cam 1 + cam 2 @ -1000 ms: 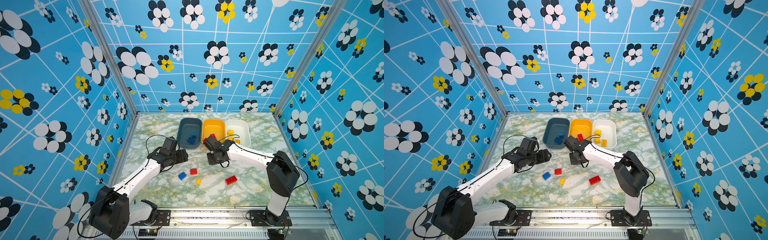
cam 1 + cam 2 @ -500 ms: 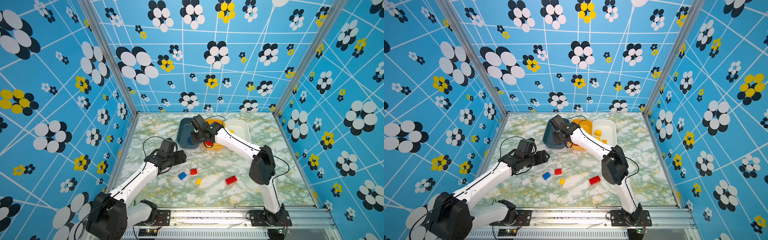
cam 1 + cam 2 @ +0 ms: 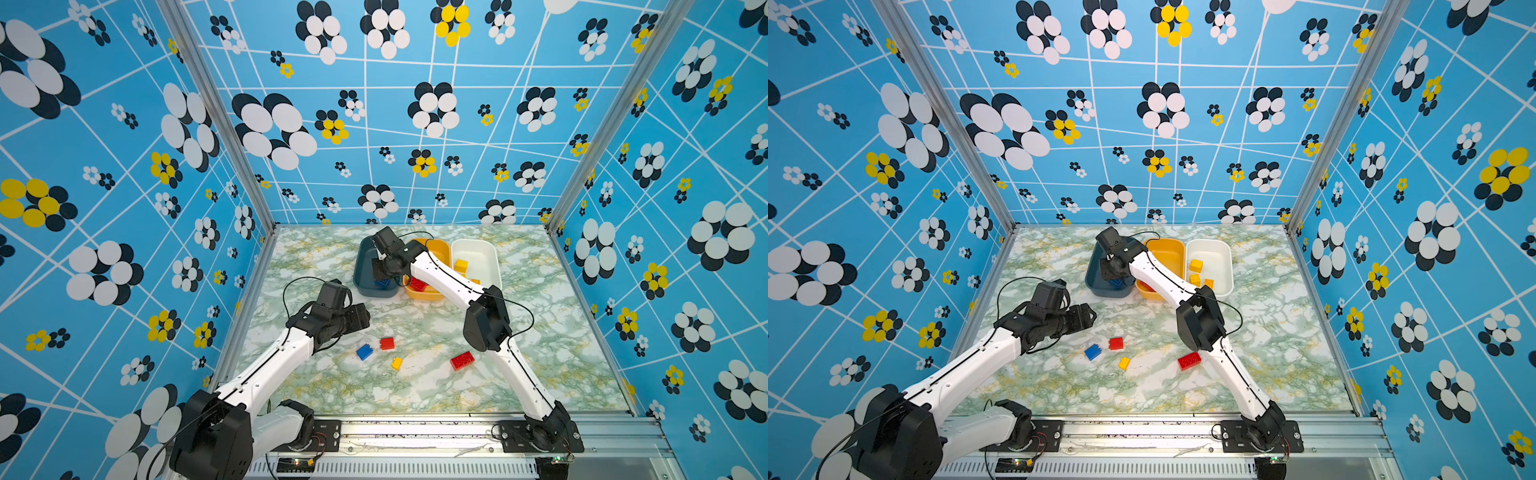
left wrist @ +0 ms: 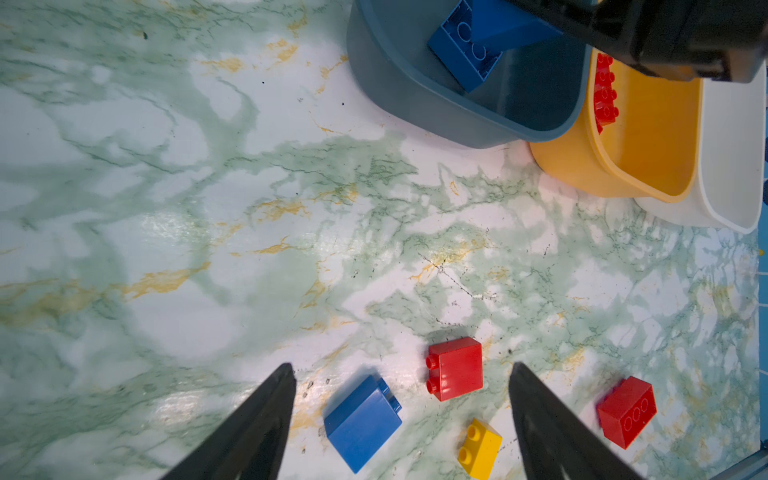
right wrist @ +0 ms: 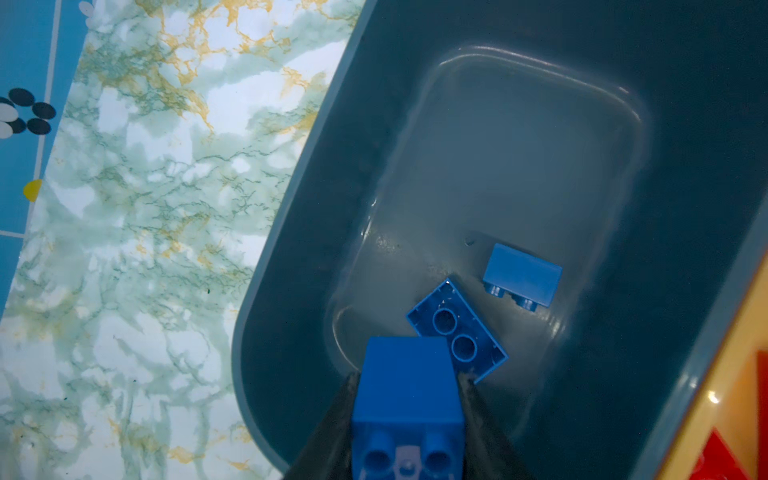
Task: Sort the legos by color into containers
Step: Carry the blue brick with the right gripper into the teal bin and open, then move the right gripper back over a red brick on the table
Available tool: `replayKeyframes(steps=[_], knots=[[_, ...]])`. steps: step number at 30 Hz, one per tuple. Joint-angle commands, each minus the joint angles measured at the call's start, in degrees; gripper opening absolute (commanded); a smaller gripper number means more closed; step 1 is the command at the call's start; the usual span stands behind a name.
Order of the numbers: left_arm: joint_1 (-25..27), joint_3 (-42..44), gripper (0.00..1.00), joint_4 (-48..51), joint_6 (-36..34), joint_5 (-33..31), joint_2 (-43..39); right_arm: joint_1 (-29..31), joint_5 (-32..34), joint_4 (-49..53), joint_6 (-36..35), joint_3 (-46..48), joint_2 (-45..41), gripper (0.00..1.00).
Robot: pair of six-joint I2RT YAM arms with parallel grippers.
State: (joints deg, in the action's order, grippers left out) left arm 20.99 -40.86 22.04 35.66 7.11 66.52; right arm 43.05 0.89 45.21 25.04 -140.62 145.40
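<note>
Three tubs sit in a row on the desk (image 3: 415, 390): the blue tub (image 3: 362, 266), the yellow tub (image 3: 440, 249) and the white tub (image 3: 478, 249). The blue tub is right under the right gripper (image 5: 409, 374), and the other two lie off to its side. The left gripper (image 4: 401, 365) hangs over the desk, wide open, with nothing in it.

The right gripper has the held brick (image 5: 407, 390), a blue one, pinched with a finger on each side. I think this is the drop step: blue goes in blue. Next the fingers need to let go, so it lands by the two blue bricks (image 5: 457, 332) just below.

Four bricks wait on the desk under and beside the left gripper: a long red brick (image 4: 627, 411), a loose blue brick (image 4: 361, 419), a small red brick (image 4: 455, 368) and a yellow brick (image 4: 480, 449).

The right wrist view best shows the pinch and the bricks in the tub. In both top views the arm mostly hides them. Only the top views show yellow bricks (image 3: 460, 265) in the white tub.
</note>
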Motion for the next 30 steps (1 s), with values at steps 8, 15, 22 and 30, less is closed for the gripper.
replayKeyframes(steps=[8,15,22,30], knots=[[-0.43,0.04,0.83,0.29,1.02,0.47,0.56,-0.64,-2.2,-1.64,-0.06,-2.67,0.67,0.6],[-0.33,-0.23,0.83,0.28,0.99,0.53,0.94,-0.61,-2.54,-1.62,0.11,-1.75,-1.36,0.6],[-0.3,0.17,0.83,0.68,0.15,0.86,1.07,-0.34,-3.25,-1.22,-0.24,3.94,-7.21,0.64],[-0.23,0.53,0.84,0.44,-0.67,1.48,1.35,0.78,-4.58,-5.21,-0.26,21.96,-20.25,0.73]])
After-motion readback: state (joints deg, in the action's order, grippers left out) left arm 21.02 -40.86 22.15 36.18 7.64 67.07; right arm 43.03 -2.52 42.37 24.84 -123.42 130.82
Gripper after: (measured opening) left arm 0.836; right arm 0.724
